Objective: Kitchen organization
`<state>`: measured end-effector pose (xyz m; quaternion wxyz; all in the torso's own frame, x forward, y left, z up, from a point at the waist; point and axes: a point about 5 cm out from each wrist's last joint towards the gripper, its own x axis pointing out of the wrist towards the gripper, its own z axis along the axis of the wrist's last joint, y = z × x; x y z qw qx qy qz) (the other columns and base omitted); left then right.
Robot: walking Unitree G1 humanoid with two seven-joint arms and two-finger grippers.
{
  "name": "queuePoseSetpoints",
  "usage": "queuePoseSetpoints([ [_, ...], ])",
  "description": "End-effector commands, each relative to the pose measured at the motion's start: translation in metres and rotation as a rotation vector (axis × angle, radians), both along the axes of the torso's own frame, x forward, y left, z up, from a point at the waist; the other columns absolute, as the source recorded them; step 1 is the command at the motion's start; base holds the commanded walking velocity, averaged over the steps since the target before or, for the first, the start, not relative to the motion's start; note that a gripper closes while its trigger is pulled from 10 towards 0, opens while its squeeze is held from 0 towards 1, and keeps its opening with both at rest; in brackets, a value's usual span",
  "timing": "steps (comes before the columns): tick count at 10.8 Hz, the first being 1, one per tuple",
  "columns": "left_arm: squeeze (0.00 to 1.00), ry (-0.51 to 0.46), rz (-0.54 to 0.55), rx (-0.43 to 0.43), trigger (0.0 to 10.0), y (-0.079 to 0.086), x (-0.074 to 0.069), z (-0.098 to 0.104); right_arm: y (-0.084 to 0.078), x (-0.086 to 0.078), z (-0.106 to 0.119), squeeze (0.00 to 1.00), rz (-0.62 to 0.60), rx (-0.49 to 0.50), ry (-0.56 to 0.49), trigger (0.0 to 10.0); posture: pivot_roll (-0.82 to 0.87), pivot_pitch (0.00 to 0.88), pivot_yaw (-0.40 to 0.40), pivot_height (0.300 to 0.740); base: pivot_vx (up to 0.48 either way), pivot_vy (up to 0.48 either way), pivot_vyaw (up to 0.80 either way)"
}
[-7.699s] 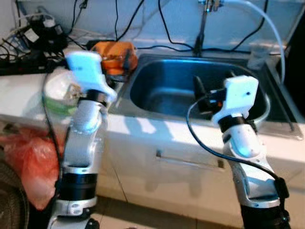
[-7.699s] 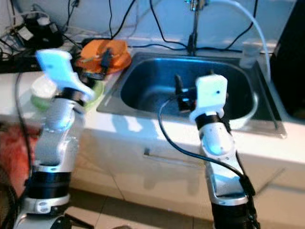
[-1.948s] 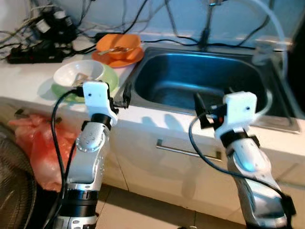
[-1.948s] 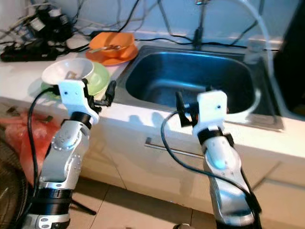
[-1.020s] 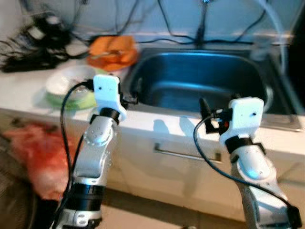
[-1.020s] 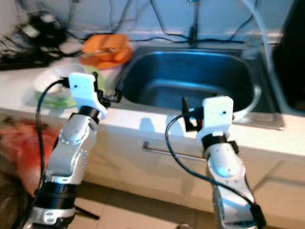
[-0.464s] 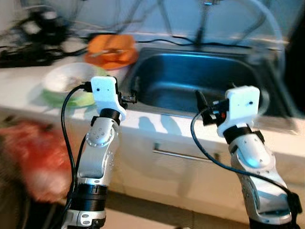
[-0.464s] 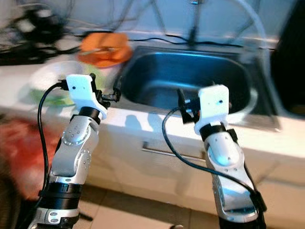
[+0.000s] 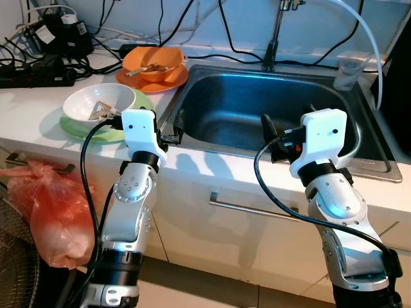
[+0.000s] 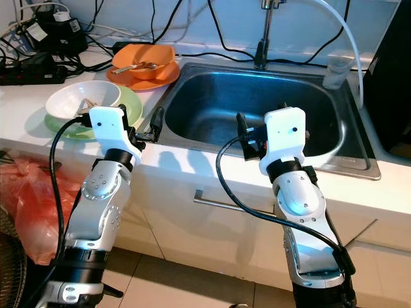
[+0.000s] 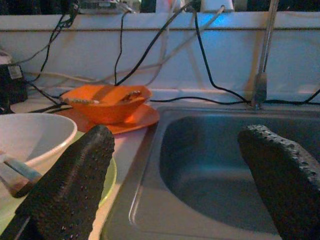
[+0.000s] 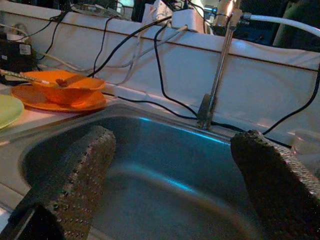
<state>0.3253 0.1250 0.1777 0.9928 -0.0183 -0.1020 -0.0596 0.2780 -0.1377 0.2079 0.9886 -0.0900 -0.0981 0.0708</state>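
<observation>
A white bowl [image 9: 87, 101] holding a utensil sits on a green plate [image 9: 72, 126] on the counter, left of the steel sink [image 9: 212, 96]. Behind it, an orange bowl [image 9: 157, 61] with utensils rests on an orange plate [image 9: 149, 81]. My left gripper [image 9: 176, 126] hovers open at the sink's front left corner, beside the green plate, holding nothing. In the left wrist view its fingers [image 11: 70, 190] stand wide apart. My right gripper [image 9: 273, 131] hangs open over the sink's front edge, with nothing between its fingers [image 12: 75, 175].
A faucet [image 9: 276, 32] and white hose rise behind the sink, with a clear plastic cup [image 9: 347, 70] at its far right corner. Power strips and cables [image 9: 45, 45] crowd the counter's back left. A red plastic bag [image 9: 42, 212] hangs below the counter, beside a drawer handle [image 9: 257, 208].
The left arm, raised beside the orange bowl earlier, now sits lower at the sink's front left corner. The view has shifted and sharpened. The right arm keeps its pose.
</observation>
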Motion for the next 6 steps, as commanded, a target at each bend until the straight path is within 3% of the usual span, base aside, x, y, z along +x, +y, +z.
queuePoseSetpoints([
  [1,0.00,-0.015,0.007,0.002,10.0,-0.001,0.002,0.003,-0.001,0.002,0.000,0.00,0.001,-0.007,0.000,10.0,-0.12,0.000,0.028,0.740,0.000,0.000,0.00],
  [4,0.00,-0.028,0.072,-0.026,10.0,0.007,0.006,-0.001,0.006,0.003,0.001,0.00,0.058,-0.035,0.019,10.0,-0.13,0.000,-0.073,0.740,0.000,0.000,0.00],
  [6,0.00,-0.042,0.113,-0.056,10.0,0.010,0.007,0.001,0.009,0.007,0.002,0.00,0.090,-0.044,0.025,10.0,-0.11,0.000,-0.082,0.740,0.000,0.000,0.00],
])
